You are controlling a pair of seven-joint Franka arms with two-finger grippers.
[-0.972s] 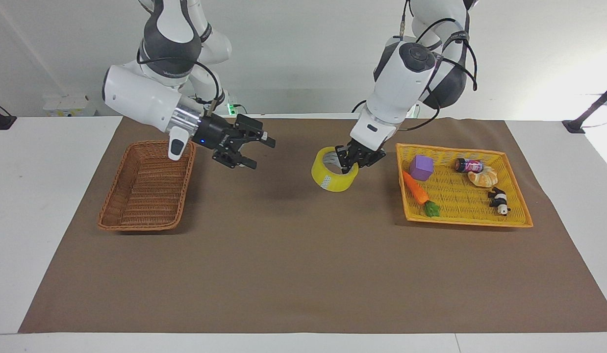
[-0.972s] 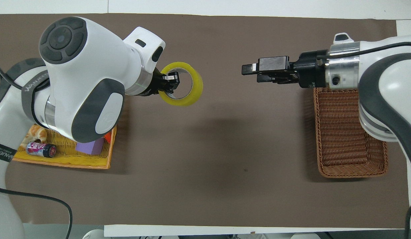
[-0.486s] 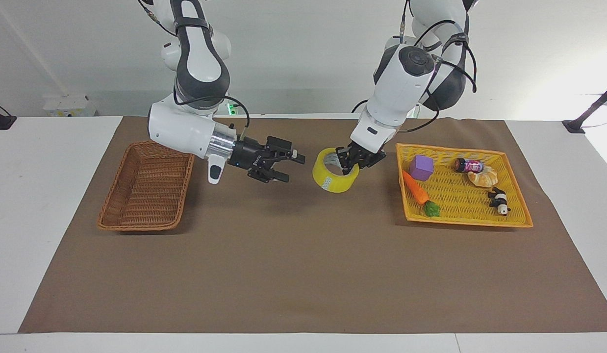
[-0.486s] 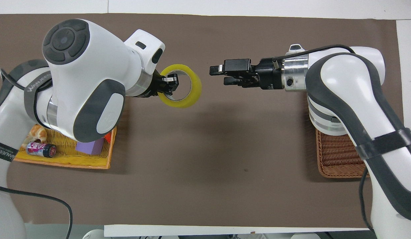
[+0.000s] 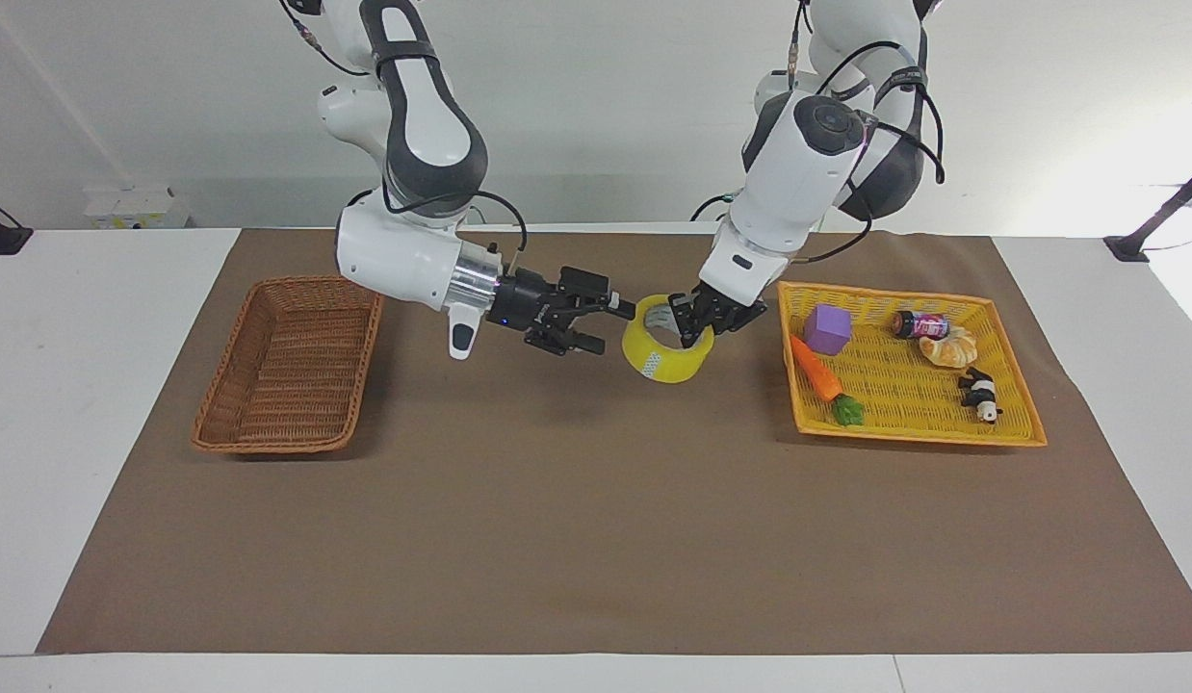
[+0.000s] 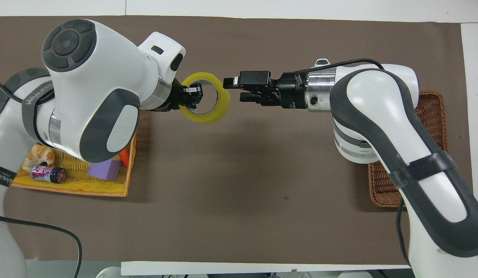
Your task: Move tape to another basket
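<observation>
My left gripper (image 5: 697, 327) grasps the translucent yellow tape roll (image 5: 665, 354) aloft; my right gripper (image 5: 610, 325), fingers spread, sits at its three o'clock.

White wall (image 5: 606, 106), brown-covered table (image 5: 596, 539)

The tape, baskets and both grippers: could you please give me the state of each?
Tape: held up over the mat, tilted.
Left gripper: shut on the tape's rim.
Right gripper: open, at the tape.
Brown basket: empty.
Yellow tray: holding toys.
</observation>
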